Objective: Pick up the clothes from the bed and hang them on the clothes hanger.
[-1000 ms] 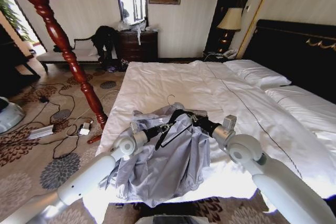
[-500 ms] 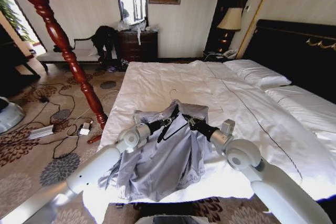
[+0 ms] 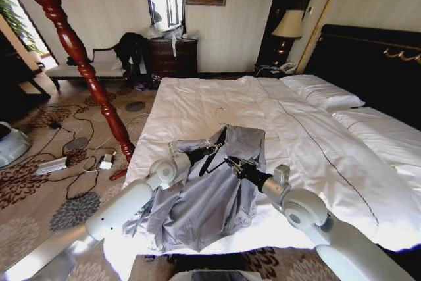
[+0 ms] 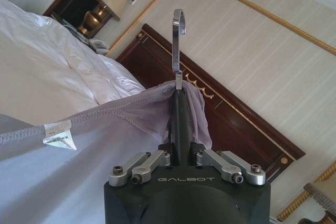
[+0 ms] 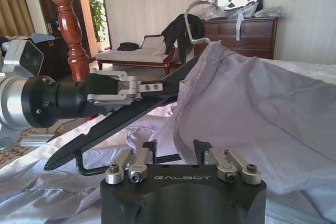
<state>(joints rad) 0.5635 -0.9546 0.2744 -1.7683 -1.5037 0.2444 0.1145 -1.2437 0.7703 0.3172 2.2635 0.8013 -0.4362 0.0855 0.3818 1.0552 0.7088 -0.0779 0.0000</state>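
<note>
Left gripper (image 3: 209,151) pinches the hanger (image 3: 214,149); right gripper (image 3: 231,162) is spread. Unsecured, the shirt (image 3: 210,195) may slide off.

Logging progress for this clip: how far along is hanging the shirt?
Done: the shirt covers one arm of the hanger. In hand: the left hand grips the hanger's bare arm, the right hand is open beside the fabric. Left: the hanger's other arm is bare, and the shirt's lower part lies on the bed.

The head camera looks down over the bed (image 3: 217,97); both wrist cameras sit close behind their grippers, sharing the hanger (image 4: 177,51).
</note>
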